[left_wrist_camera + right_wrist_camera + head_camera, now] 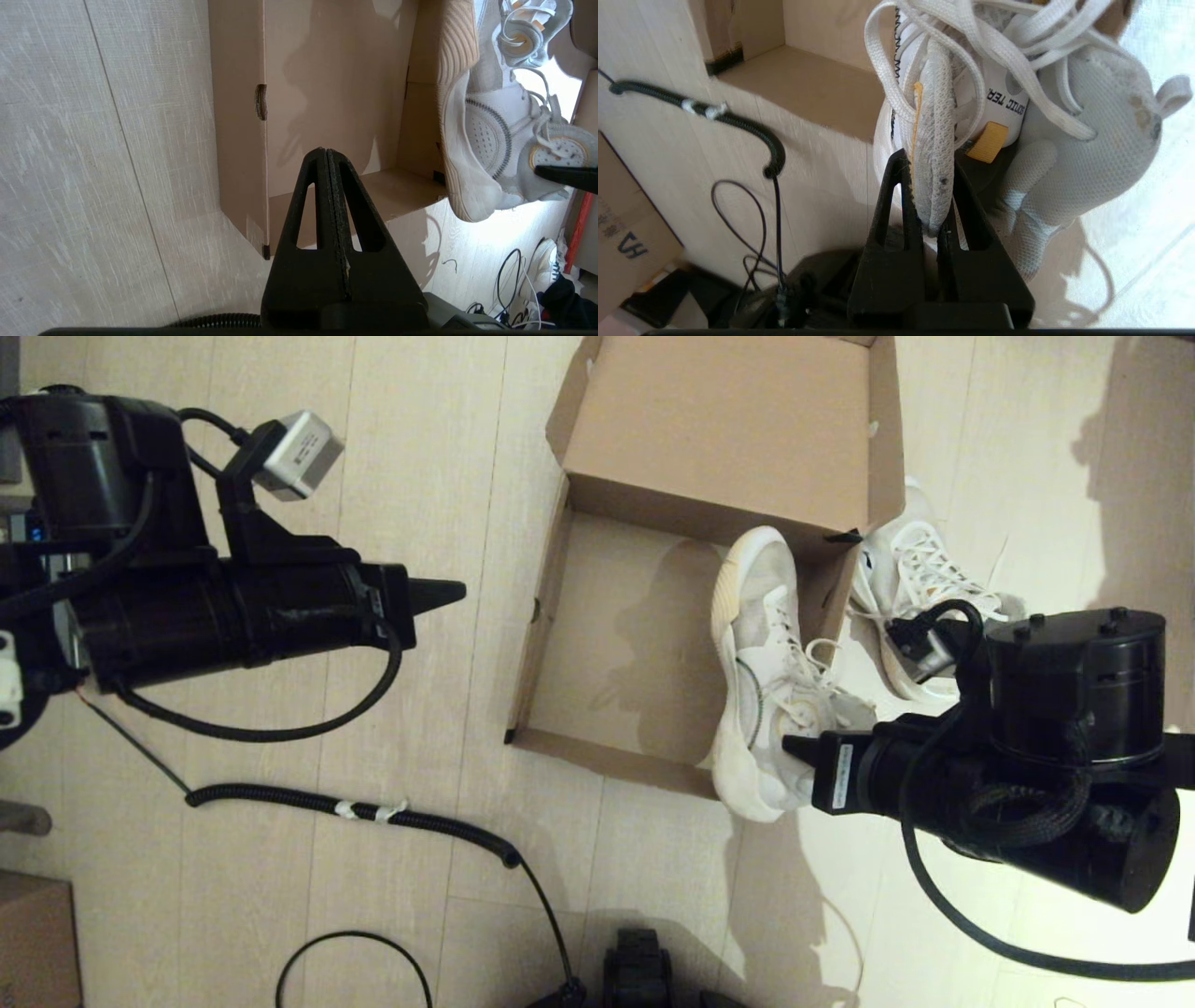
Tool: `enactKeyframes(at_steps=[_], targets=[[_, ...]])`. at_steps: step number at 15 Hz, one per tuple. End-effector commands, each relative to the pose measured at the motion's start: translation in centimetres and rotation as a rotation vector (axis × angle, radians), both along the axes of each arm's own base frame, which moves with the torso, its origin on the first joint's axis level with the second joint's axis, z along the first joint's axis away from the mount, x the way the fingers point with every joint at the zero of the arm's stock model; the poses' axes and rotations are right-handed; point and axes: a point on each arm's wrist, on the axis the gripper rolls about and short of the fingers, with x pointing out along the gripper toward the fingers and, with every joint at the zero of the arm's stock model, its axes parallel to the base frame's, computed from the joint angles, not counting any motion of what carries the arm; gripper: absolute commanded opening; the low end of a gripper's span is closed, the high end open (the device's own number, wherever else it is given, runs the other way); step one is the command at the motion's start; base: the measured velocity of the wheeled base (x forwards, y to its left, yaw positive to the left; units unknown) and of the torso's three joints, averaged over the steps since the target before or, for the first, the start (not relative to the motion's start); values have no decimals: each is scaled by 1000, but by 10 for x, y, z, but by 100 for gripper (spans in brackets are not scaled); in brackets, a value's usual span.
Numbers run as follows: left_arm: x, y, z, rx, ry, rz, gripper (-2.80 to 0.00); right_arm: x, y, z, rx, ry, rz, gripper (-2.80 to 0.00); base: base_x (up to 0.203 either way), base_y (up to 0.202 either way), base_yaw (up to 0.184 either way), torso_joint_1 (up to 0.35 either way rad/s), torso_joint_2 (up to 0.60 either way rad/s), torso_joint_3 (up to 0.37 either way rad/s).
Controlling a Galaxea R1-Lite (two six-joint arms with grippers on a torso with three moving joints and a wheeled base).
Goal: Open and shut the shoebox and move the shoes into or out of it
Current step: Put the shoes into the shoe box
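Gripping sneaker (761, 672) collar, right gripper (930, 196) over shoebox (541, 616) wall, apparently.

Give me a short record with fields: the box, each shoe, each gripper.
shoebox: open, lid folded back, nothing lying flat inside
held shoe: hangs over the box's right near corner
second shoe: on the floor, right of the box
right gripper: shut on the held shoe's collar
left gripper: shut, holding nothing, left of the box

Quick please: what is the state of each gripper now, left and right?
Left gripper: closed, holding nothing, beside the shoebox.
Right gripper: closed on the collar of a white shoe.
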Motion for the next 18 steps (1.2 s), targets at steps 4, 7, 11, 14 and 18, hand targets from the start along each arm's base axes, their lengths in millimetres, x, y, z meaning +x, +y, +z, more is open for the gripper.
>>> enactKeyframes(at_steps=[4, 7, 11, 14, 18], targets=[[-2, 4, 0, 0, -1, 8, -280, 9, 6, -9, -16, 19, -17, -280, 0, 0, 0, 0, 0, 0], [-4, 6, 0, 0, 0, 10, -280, 23, 3, -10, -13, -21, -50, -280, 0, 0, 0, 0, 0, 0], [-5, 10, 0, -1, -3, 11, -280, 31, 4, -12, -25, -58, -54, -280, 0, 0, 0, 0, 0, 0], [-4, 10, 0, 0, -3, 9, -280, 31, 4, -9, -36, -77, -65, -280, 0, 0, 0, 0, 0, 0], [-5, 10, 0, 0, -4, 9, -280, 32, 5, -9, -35, -80, -67, -280, 0, 0, 0, 0, 0, 0]])
